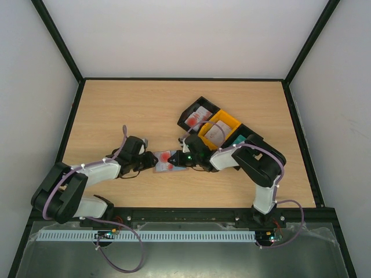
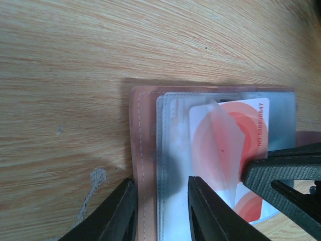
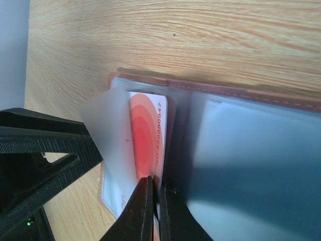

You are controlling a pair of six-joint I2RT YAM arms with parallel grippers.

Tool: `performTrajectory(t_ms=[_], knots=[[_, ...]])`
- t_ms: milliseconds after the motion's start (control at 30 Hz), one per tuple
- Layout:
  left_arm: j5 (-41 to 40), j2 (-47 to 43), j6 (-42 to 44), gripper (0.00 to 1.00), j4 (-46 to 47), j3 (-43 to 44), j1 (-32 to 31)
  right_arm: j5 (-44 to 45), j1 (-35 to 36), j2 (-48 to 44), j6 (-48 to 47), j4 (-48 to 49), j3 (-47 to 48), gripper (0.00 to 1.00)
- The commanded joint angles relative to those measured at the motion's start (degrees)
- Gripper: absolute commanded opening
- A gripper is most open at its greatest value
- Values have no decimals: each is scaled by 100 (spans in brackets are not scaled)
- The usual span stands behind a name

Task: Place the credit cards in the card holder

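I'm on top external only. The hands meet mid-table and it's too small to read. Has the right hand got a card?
Observer: Yes. In the right wrist view, the right hand is shut on the edge of a red-and-white card.
Operator: Is it in a pocket?
Observer: Only in part, where a clear flap curls over it. The rest of the card shows uncovered, lying on the open card holder.
Operator: And the other arm?
Observer: The left hand has its fingers apart at the holder's outer edge, over the brown border and the pocket sleeve. I cannot tell whether they are pinching it.
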Motion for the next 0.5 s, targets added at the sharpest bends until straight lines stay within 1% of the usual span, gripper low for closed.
performTrajectory(t_ms=[0,300,467], knots=[[158,125,-42,31,-247,-258,3,93,154,330,78,-302,112,2],[261,120,-119,29,-118,-339,7,154,264,390,352,-191,136,2],[373,104,-238,30,-47,-357,2,212,305,209,499,137,-137,4]])
